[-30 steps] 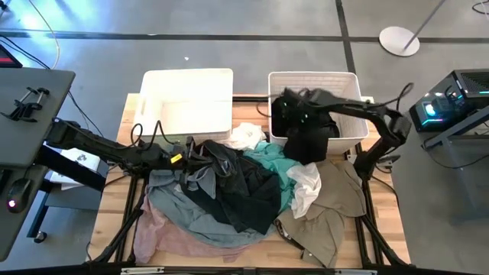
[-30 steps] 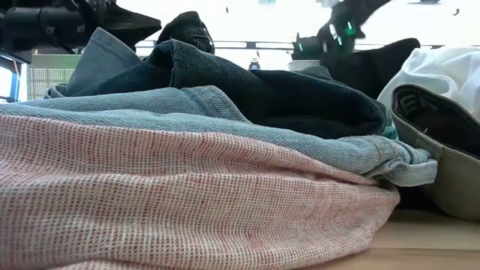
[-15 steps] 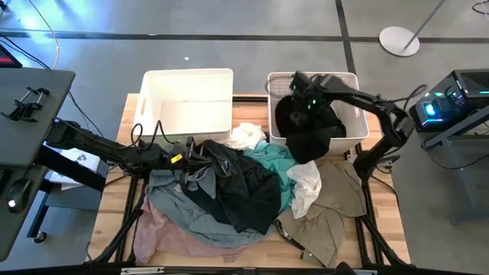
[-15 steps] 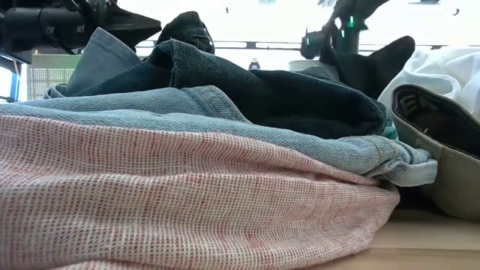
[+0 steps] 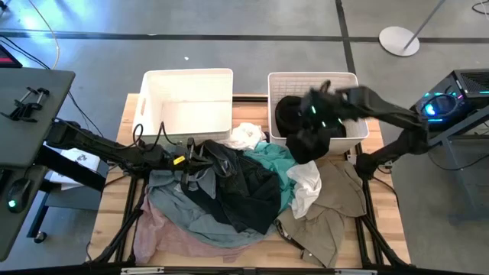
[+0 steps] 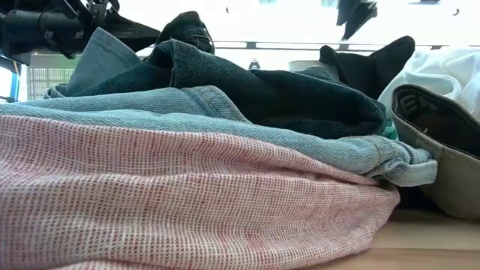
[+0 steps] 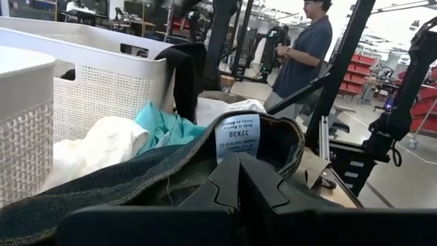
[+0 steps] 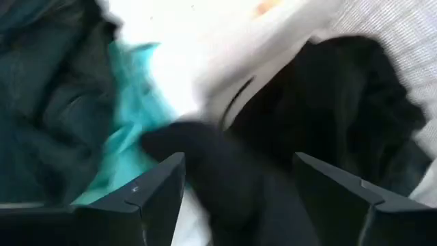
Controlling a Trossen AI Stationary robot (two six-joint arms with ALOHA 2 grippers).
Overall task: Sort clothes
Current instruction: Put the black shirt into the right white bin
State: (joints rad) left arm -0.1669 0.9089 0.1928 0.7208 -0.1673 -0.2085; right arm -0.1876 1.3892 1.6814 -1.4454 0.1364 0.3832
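A pile of clothes covers the table's middle: dark jeans [image 5: 244,187], a teal piece [image 5: 275,160], white pieces [image 5: 306,187], a beige garment [image 5: 328,218], light denim [image 5: 183,206] and pink cloth [image 5: 153,233]. A black garment [image 5: 306,134] lies in the right white basket [image 5: 351,80]; its lower end hangs over the near rim onto the pile. My right gripper [image 5: 315,109] hovers open above it [image 8: 239,195] and holds nothing. My left gripper [image 5: 192,156] is shut on the dark jeans at the pile's left. My left gripper pinches the dark jeans at the waistband [image 7: 235,160], just below the white size label [image 7: 239,137], between its two fingers. The fingers come level from the table's left. The waistband is raised a little; the rest of the jeans lies on the pile.
The left white basket [image 5: 187,76] stands at the far edge beside the right one. Bare wood shows at the table's near right edge [image 5: 382,229]. A person [image 7: 304,51] stands in the room beyond the table.
My right gripper has gone up and toward the table's right edge above the right basket. The black garment, bunched under it before, now lies in the basket with its lower end draped over the near rim.
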